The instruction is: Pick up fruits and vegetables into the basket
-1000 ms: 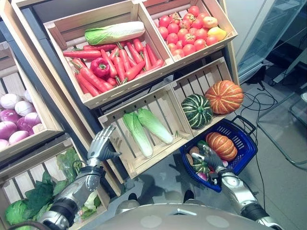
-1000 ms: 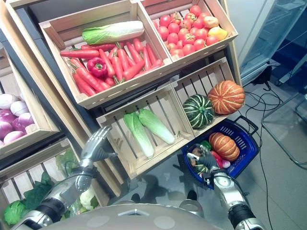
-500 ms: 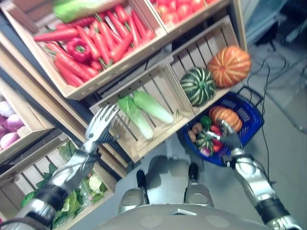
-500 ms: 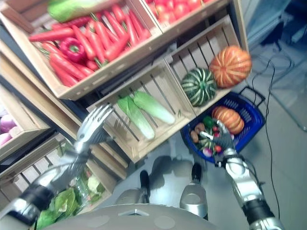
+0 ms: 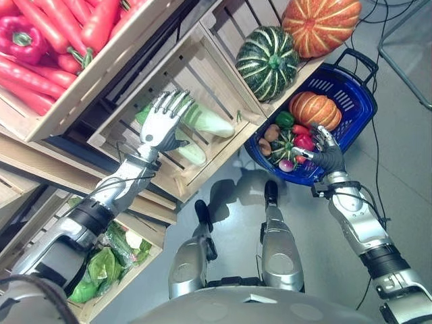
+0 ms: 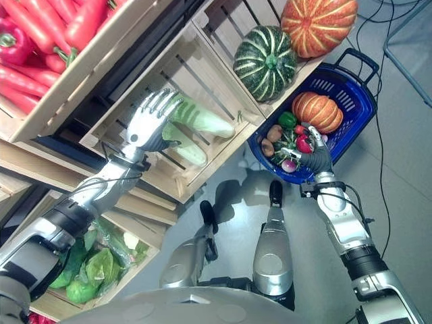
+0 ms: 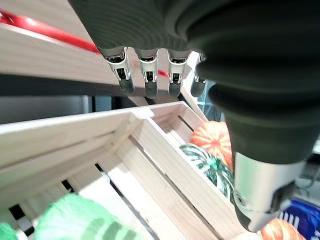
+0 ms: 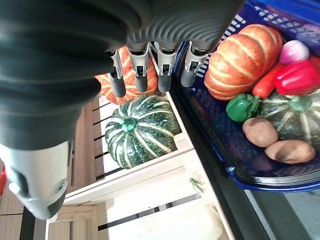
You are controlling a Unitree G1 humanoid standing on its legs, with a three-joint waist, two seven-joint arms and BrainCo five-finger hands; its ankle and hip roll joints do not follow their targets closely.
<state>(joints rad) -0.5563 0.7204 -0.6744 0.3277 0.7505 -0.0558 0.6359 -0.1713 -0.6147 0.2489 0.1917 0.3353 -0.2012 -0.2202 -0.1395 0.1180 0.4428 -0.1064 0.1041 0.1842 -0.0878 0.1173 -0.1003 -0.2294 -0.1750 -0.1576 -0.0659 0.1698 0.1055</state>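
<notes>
with the left hand [image 5: 162, 125] spread open and empty just above the cabbages [image 5: 202, 121] in the crate [image 5: 128, 128], lower and close around one, then carry it to the basket [image 5: 351, 94] where the open, empty right hand [image 5: 327, 152] waits.

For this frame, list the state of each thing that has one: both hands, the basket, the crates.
left hand: open, fingers straight, raised in front of the cabbages, holding nothing
right hand: open, over the basket rim
blue basket: on the floor, partly filled, one handle raised
cabbage crate: holds two cabbages
pumpkin crate: holds a green pumpkin and an orange pumpkin
</notes>
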